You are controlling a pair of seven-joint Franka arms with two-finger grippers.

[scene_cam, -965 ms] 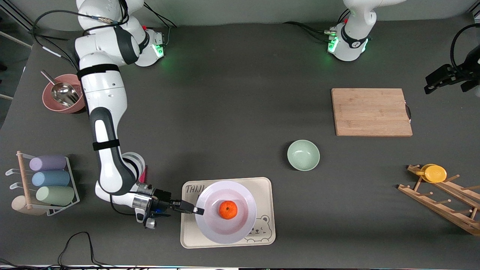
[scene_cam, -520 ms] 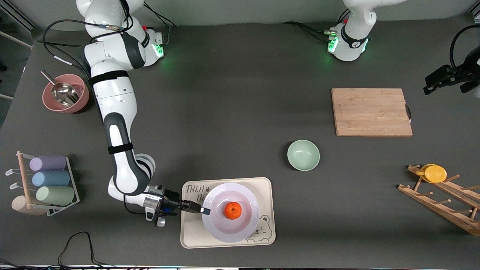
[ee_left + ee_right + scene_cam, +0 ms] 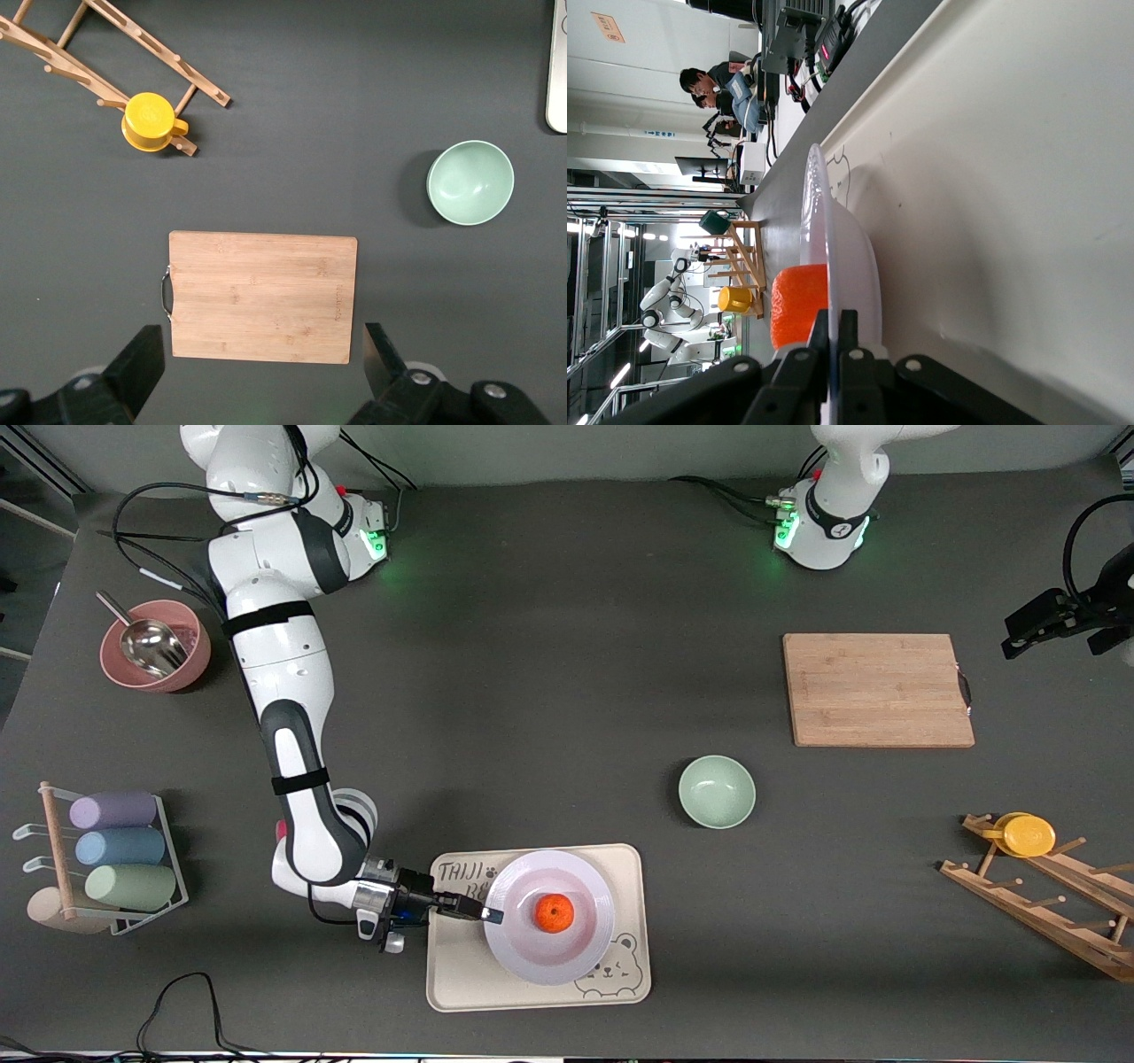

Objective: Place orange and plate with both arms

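Now pinching plate (image 3: 549,918) rim over bear tray (image 3: 461,983) with right gripper (image 3: 490,913), orange (image 3: 555,912) aboard; left gripper (image 3: 266,376) spread wide above cutting board (image 3: 877,689)

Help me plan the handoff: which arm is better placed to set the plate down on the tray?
Right. Its gripper already pinches the plate rim over the bear tray, orange aboard. The left gripper hovers open above the cutting board.
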